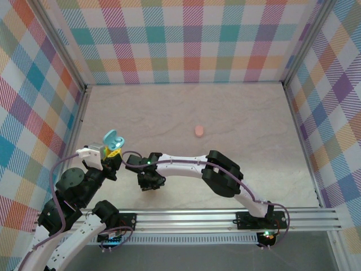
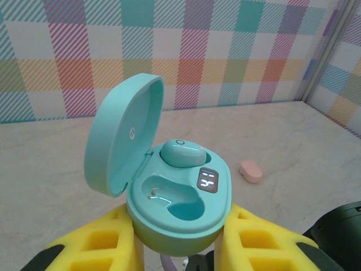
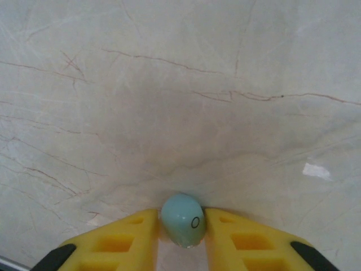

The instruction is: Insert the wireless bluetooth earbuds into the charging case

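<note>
Earbud [image 3: 182, 219] in right pincer [image 3: 181, 228], case [image 2: 169, 217] in left pincer [image 2: 180, 245], overhead perhaps pink pebble [image 1: 199, 131]

Charging case [image 2: 175, 226]: mint-teal, wht digits on dark display [image 2: 207, 180]. Earbud [image 2: 180, 153] in it same teal; 2nd earbud [image 3: 183, 219] paler blue-grn w/ dark ring. Small case [image 1: 199, 131] pink. Pads [image 2: 96, 243] yellow. Table [image 1: 254, 124] beige marble, brown veins. Walls [image 1: 192, 39] pastel plaid.

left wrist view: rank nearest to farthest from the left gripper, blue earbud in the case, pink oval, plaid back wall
1. blue earbud, seated in the open charging case that the left gripper holds
2. pink oval, on the table, off to the right
3. plaid back wall, behind both
</note>
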